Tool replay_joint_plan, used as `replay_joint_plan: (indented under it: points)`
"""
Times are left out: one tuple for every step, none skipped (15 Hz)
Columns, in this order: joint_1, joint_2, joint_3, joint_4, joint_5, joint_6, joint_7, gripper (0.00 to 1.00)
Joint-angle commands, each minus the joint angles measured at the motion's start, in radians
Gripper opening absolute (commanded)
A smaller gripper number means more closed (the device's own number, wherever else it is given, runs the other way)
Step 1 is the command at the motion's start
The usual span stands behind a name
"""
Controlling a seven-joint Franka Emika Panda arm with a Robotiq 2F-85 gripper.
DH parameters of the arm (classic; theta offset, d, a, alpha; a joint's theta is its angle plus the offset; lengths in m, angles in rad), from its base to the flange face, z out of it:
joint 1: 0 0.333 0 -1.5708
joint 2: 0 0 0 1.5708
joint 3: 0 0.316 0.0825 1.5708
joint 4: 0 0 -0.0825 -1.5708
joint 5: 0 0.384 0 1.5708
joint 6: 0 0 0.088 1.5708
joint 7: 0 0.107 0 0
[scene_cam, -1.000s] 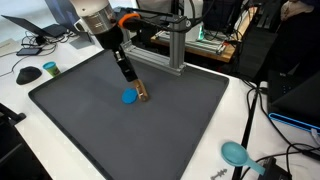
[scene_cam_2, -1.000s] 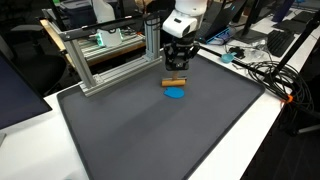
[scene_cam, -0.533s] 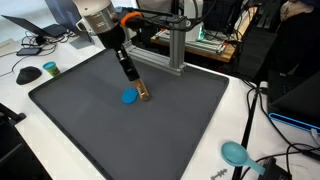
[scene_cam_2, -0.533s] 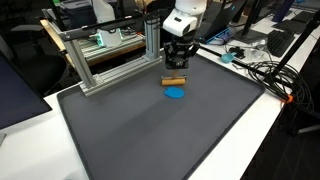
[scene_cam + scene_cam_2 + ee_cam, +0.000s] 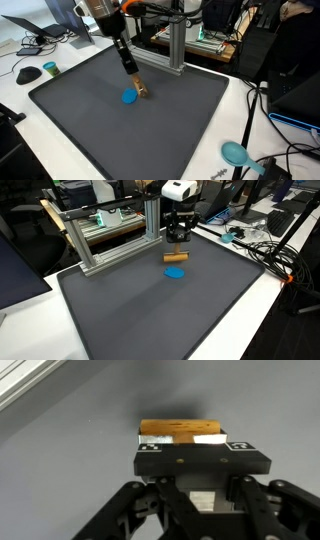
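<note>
Grip on wooden block [image 5: 141,91], blue disc [image 5: 129,97] close by

Seen in an exterior view: pincer [image 5: 136,85] shut on the wooden block, arm slanting down from above. Block short, tan-brown, clamped at the fingertips and jutting out a little to one side. Just below and beside the pincer, the blue disc, flat on the dark grey mat [image 5: 90,125], very close to the block. Behind the pincer, an aluminium frame [image 5: 176,45].

Seen in an exterior view from across the mat: pincer [image 5: 177,250] pointing straight down, block [image 5: 176,257] lying crosswise right under the fingertips, light brown with a darker end. Disc [image 5: 175,273] in front of the pincer, apart from the block, grey mat showing between them. Block clear of the mat, not resting on it.

Seen from the wrist: block [image 5: 180,429] gripped just beyond the black fingertips [image 5: 150,449], warm orange-brown on its upper face, a pale strip along the near edge. Plain grey mat [image 5: 60,470] all around.
</note>
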Motion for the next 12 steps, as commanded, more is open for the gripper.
replay_joint_plan:
  points:
    - [0.002,-0.045,-0.010,-0.044,-0.039,0.103,-0.002,0.22]
    - [-0.004,-0.035,-0.012,-0.037,-0.040,0.119,-0.006,0.22]
    - [-0.008,-0.027,-0.013,-0.033,-0.039,0.133,-0.009,0.22]
    - [-0.009,-0.020,-0.018,-0.032,-0.042,0.145,-0.003,0.22]
    - [-0.011,-0.014,-0.023,-0.030,-0.046,0.153,-0.001,0.22]
    - [-0.009,-0.008,-0.032,-0.030,-0.059,0.162,0.010,0.22]
    - [-0.011,-0.004,-0.035,-0.029,-0.059,0.169,0.006,0.22]
    - [-0.008,0.001,-0.043,-0.030,-0.073,0.182,0.014,0.22]
    - [-0.008,0.004,-0.045,-0.031,-0.076,0.191,0.010,0.22]
    - [-0.008,0.008,-0.048,-0.031,-0.080,0.198,0.009,0.22]
    - [-0.005,0.012,-0.052,-0.030,-0.088,0.205,0.014,0.22]
    - [-0.006,0.017,-0.051,-0.027,-0.087,0.208,0.011,0.22]
